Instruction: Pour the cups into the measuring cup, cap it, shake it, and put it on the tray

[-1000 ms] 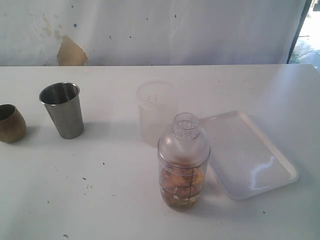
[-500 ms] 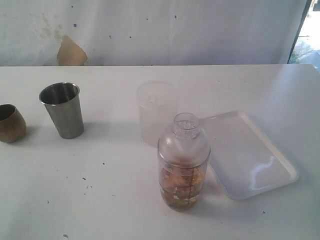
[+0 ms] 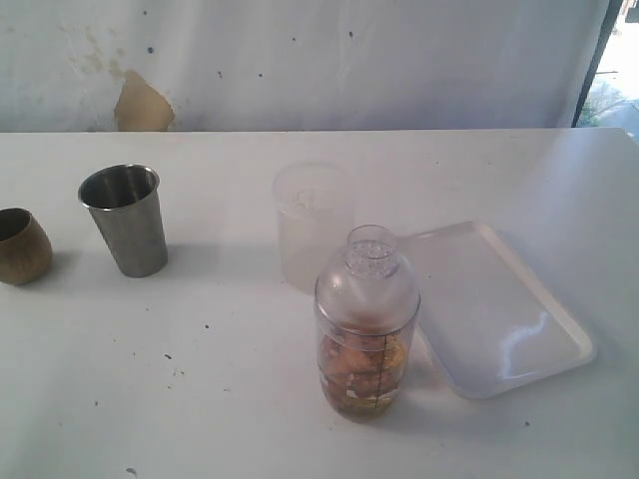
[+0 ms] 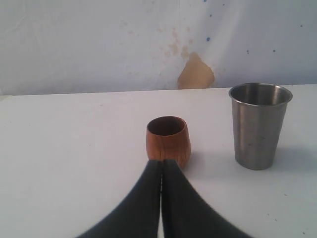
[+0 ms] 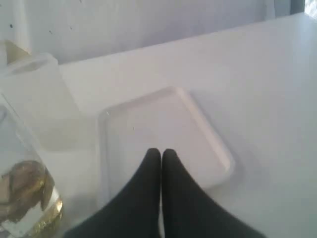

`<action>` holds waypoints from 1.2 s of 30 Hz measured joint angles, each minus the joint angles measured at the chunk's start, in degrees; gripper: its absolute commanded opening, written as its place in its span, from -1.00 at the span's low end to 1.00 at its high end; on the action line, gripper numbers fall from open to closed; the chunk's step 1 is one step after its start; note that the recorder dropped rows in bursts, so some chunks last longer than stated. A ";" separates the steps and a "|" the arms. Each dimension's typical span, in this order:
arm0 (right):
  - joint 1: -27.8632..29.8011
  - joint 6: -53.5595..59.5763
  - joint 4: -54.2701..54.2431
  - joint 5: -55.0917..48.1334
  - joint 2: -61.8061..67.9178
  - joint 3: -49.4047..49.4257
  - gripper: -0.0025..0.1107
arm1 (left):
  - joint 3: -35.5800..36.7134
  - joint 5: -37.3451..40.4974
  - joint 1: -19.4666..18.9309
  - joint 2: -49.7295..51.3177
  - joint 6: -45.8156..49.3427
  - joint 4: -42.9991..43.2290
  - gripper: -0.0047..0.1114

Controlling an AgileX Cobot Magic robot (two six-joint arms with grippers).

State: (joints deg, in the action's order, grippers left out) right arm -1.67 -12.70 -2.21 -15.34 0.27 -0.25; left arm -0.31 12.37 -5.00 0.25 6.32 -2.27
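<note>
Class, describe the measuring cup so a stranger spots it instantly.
Find the white tray on the right of the table. Beside its left edge stands the measuring cup. Unlike the frosted cup behind, it is capped, graduated and holds brown pieces.

On the white surface [image 3: 200, 389], the rounded brown wooden cup [image 3: 20, 246] stands far left, with the tapered steel tumbler [image 3: 127, 220] to its right, apart from it. Near the middle, the clear capped plastic measuring cup [image 3: 366, 324] stands in front of the frosted plastic cup [image 3: 312, 225]. The flat white rectangular tray [image 3: 499, 309] lies just beside it on the right.
</note>
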 measured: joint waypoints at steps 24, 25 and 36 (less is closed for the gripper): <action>0.00 -11.82 11.78 36.24 0.00 0.14 0.88 | 0.00 0.00 0.00 0.00 0.00 0.00 -0.91; 0.00 -14.11 15.41 37.24 0.00 0.14 0.88 | 0.00 0.00 0.00 0.00 0.00 0.00 -0.91; 0.00 -31.90 46.88 56.95 27.94 0.14 0.88 | 0.00 0.00 0.00 0.00 0.00 0.00 -0.91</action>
State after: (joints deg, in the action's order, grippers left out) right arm -1.67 -44.59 44.66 41.61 28.21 -0.11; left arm -0.31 12.37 -5.00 0.25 6.32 -2.27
